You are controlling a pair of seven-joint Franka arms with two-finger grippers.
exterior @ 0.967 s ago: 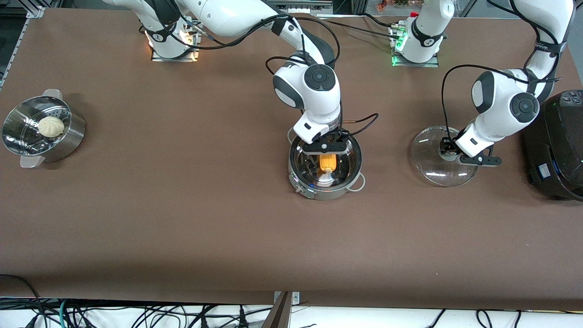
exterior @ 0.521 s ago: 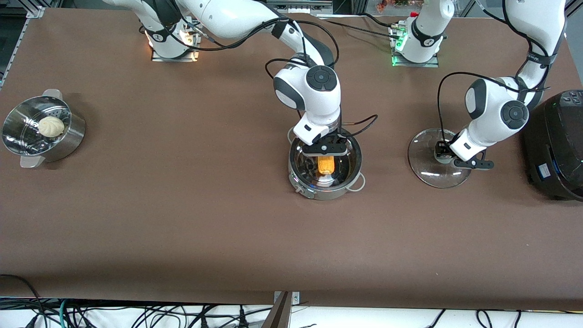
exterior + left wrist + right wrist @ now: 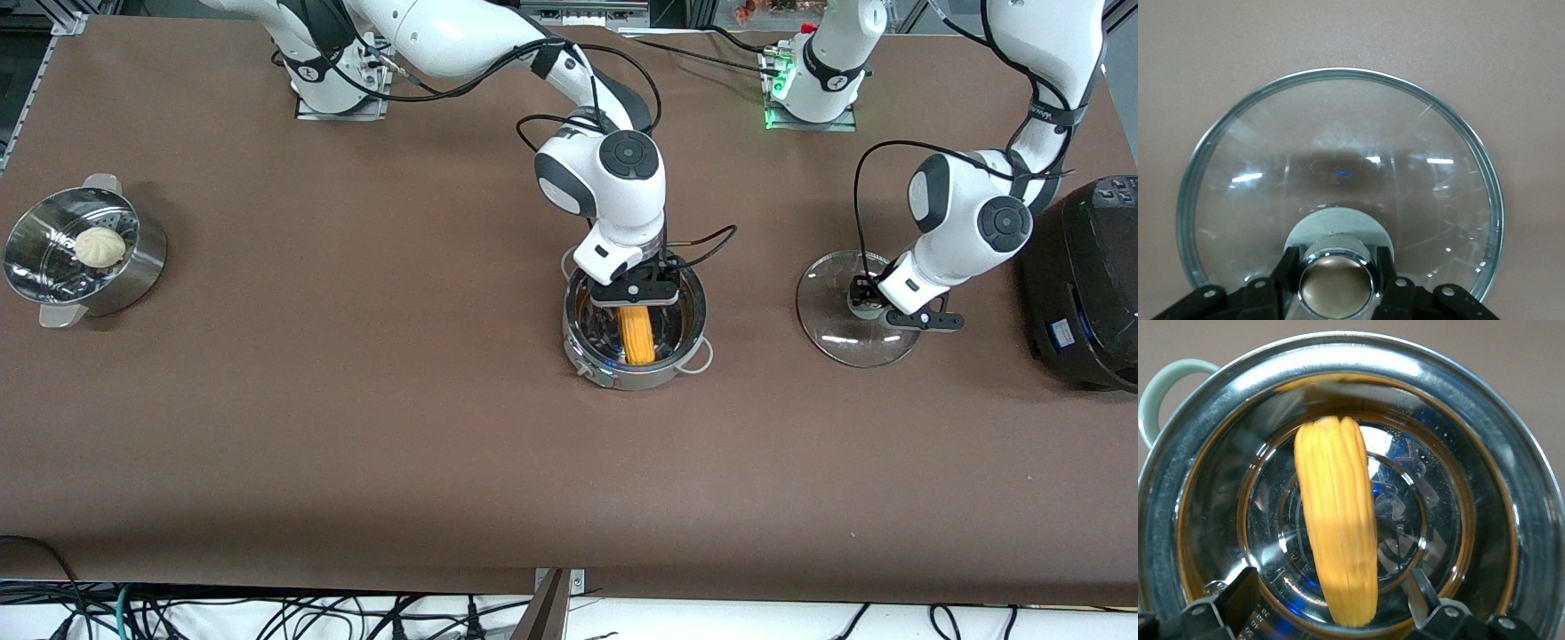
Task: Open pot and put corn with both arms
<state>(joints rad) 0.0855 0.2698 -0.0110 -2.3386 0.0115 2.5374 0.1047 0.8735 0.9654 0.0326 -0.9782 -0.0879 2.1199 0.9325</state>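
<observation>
Yellow corn cob (image 3: 637,333) now lies freed in the pot (image 3: 582,342), released by the right gripper (image 3: 634,293), jaws wide above. Left gripper (image 3: 876,302) still flanks the lid knob (image 3: 1336,283) at the pot's 3 o'clock; placement looks done

You saw a brown surface (image 3: 356,427) filling the view, a tangle of cables (image 3: 267,613) along its near edge, and metal framing (image 3: 53,36) at one corner.
</observation>
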